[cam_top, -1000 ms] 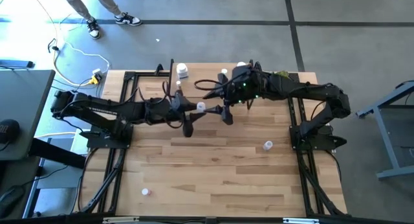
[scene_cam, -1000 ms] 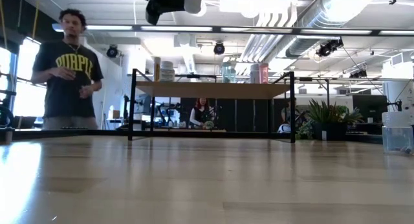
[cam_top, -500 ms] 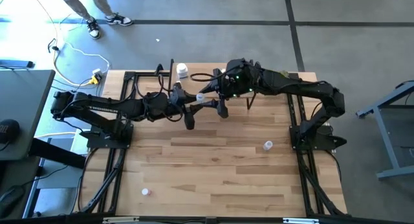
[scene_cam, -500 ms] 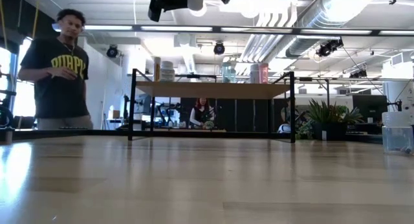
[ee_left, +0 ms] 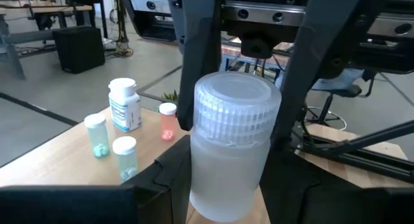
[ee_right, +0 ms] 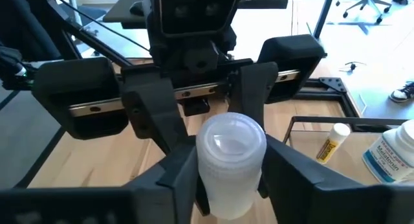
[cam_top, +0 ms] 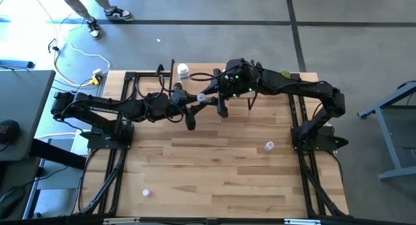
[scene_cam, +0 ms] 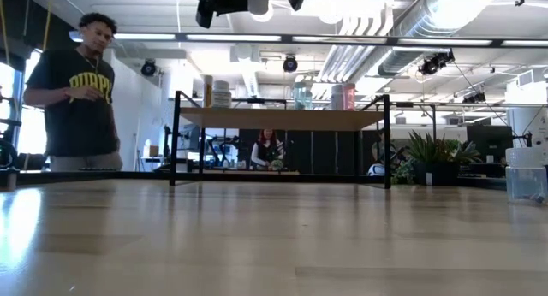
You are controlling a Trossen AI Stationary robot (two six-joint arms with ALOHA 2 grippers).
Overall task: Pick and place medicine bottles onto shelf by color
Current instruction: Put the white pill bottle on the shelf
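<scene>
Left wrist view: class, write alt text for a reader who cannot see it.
A frosted white bottle stands between the left gripper's fingers, while the right gripper's fingers flank its ribbed cap. Behind, four small bottles stand on the shelf.

Translucent white bottle (ee_left: 229,146), blk fingers (ee_left: 197,56)

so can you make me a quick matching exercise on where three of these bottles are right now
Things:
1. frosted bottle
2. labelled white bottle
3. small bottle nearest the right arm's base

Places:
a. standing alone on the tabletop
b. in the air, between the fingers of the left gripper and the right gripper
c. on the shelf, next to two teal-tinted bottles

Pairs: 1-b, 2-c, 3-a
</scene>
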